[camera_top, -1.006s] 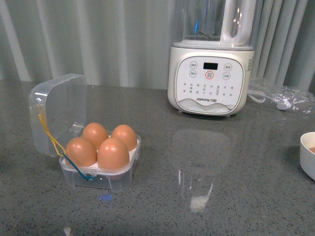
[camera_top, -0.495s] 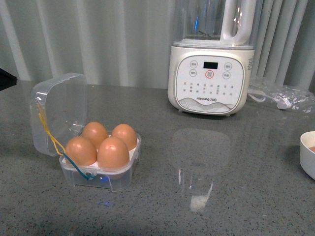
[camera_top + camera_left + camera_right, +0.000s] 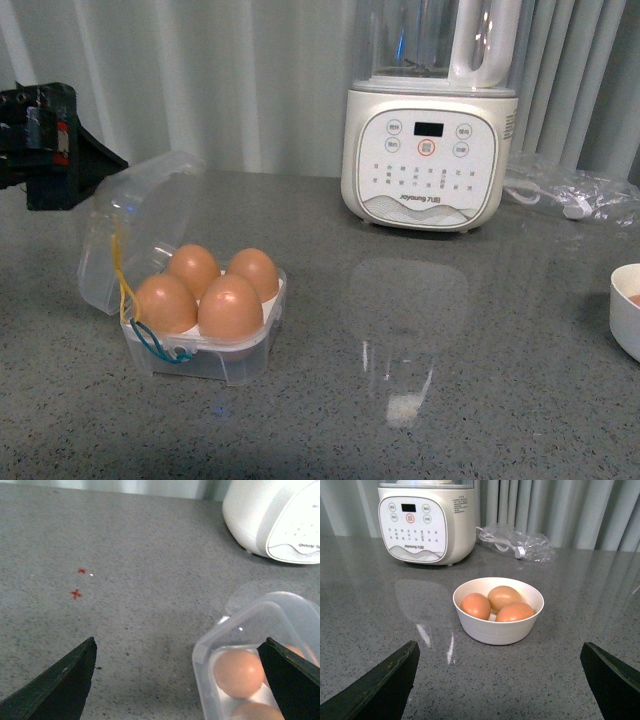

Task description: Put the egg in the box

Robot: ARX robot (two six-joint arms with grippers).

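Your left tool (image 3: 60, 150), spread wide and empty, is pressing behind the box (image 3: 195, 300) lid, likely closing it. The egg (image 3: 230, 310) is sitting inside among three others on the counter (image 3: 450, 350). Your right tool (image 3: 497, 690) is hanging open.

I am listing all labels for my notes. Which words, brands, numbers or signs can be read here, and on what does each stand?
"Joyoung": on the blender base, under its button panel.
Button labels and the small print on the blender's side: too small to read.
Blender display: dark, no digits.
Box, eggs, bowl: no text.
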